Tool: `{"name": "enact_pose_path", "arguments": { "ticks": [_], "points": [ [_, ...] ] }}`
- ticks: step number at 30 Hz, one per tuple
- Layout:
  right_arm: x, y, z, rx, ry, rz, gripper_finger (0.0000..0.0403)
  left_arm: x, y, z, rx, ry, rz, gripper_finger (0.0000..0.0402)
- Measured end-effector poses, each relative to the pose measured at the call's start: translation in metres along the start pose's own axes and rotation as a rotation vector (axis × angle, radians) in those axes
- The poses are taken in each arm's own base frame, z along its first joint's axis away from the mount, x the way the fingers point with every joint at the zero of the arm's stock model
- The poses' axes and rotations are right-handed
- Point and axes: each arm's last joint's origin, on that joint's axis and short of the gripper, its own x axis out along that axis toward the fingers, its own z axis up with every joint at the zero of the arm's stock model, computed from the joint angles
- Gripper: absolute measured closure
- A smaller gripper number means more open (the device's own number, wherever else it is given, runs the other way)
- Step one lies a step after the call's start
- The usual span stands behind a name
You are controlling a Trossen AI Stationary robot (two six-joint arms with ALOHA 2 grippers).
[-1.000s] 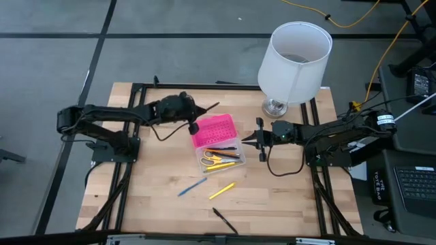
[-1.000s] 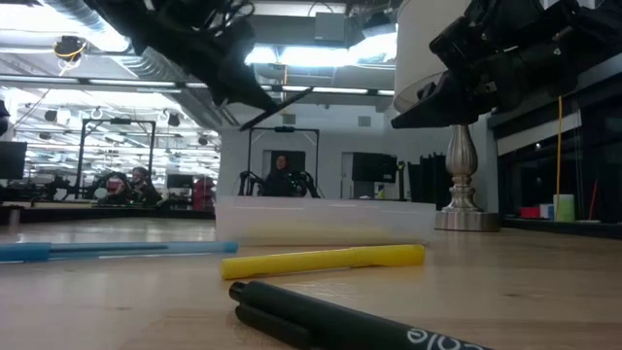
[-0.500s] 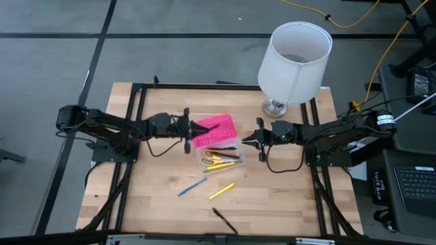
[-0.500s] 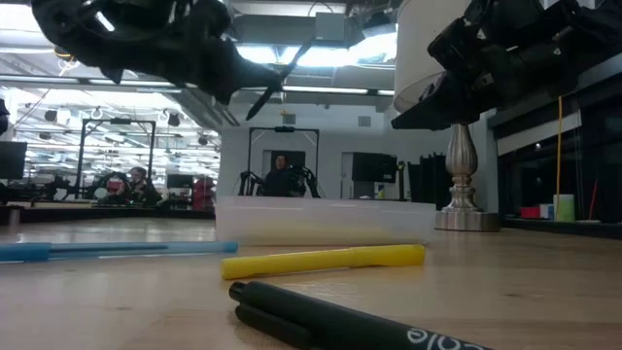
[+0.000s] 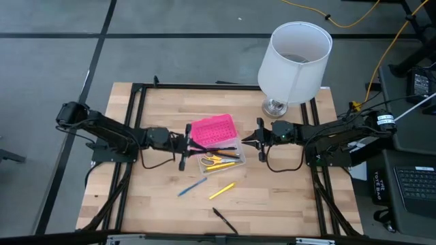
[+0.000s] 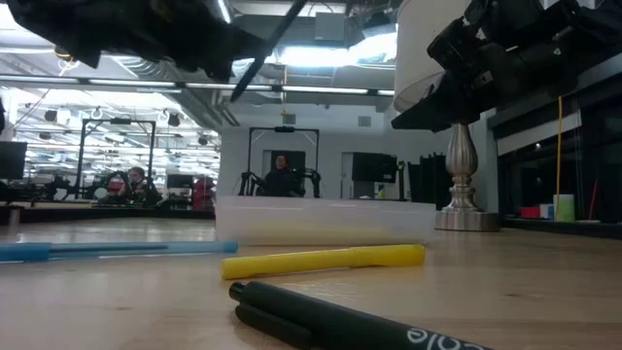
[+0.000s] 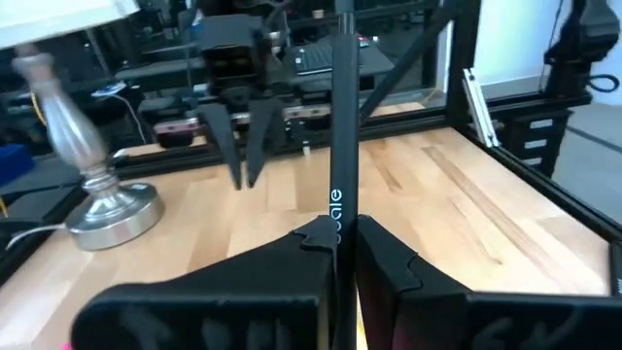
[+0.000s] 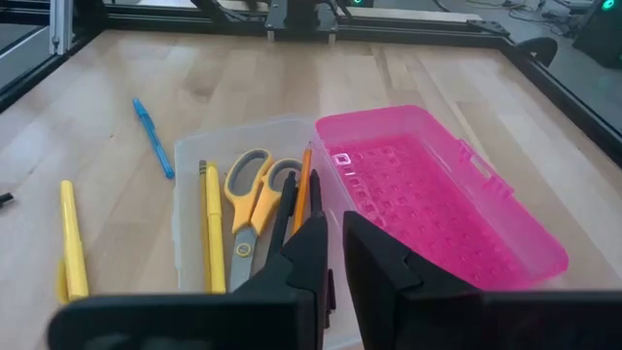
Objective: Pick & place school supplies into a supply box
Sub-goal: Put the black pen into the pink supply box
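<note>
Over the last second the left jaws (image 5: 185, 141), clamped on a black pen (image 7: 342, 126), have swung across to the box (image 5: 216, 141) at the worktop's (image 5: 286, 204) centre, ready to drop it in, while the right jaws (image 5: 261, 139), narrowly parted and empty, wait at its 3 o'clock side.

Overhead, table-level, 2 wrist cams.

Open box (image 5: 219, 155), pink lid (image 5: 212, 129) laid back, holds scissors (image 5: 212, 160), pencils. Left claw (image 5: 188, 139) grips a black pen (image 7: 341, 117) beside it. Blue pen (image 5: 192, 186), yellow pen (image 5: 221, 190), another black pen (image 5: 223, 220) lie nearer the table's front.
</note>
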Motion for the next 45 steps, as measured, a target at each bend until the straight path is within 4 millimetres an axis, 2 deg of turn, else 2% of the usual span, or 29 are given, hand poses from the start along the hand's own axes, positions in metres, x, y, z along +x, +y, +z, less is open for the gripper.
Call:
{"name": "enact_pose_path", "arguments": {
  "ticks": [6, 10, 15, 21, 25, 30, 40, 45],
  "points": [
    [0.0, 0.0, 0.0, -0.052, -0.002, 0.0, 0.036, 0.011, -0.022, 0.013, 0.038, 0.049, 0.087, 0.0393],
    [0.0, 0.0, 0.0, -0.053, -0.003, 0.0, 0.036, 0.034, -0.031, 0.024, 0.068, 0.116, 0.104, 0.0393],
    [0.0, 0.0, 0.0, -0.052, 0.0, 0.0, 0.036, 0.067, -0.036, 0.031, 0.096, 0.314, 0.09, 0.0393],
    [0.0, 0.0, 0.0, -0.051, 0.0, 0.0, 0.036, 0.092, -0.04, 0.04, 0.103, 0.462, 0.082, 0.0393],
    [0.0, 0.0, 0.0, -0.052, -0.001, 0.0, 0.036, 0.099, -0.037, 0.034, 0.056, 0.533, 0.102, 0.0391],
    [0.0, 0.0, 0.0, -0.051, -0.002, 0.0, 0.036, 0.102, -0.033, 0.015, -0.024, 0.634, 0.138, 0.039],
    [0.0, 0.0, 0.0, -0.016, -0.001, 0.0, 0.036, 0.11, -0.035, -0.012, -0.069, 0.741, 0.136, 0.0389],
    [0.0, 0.0, 0.0, -0.024, 0.0, 0.0, 0.036, 0.112, -0.032, -0.019, -0.098, 0.768, 0.168, 0.0377]
  ]
}}
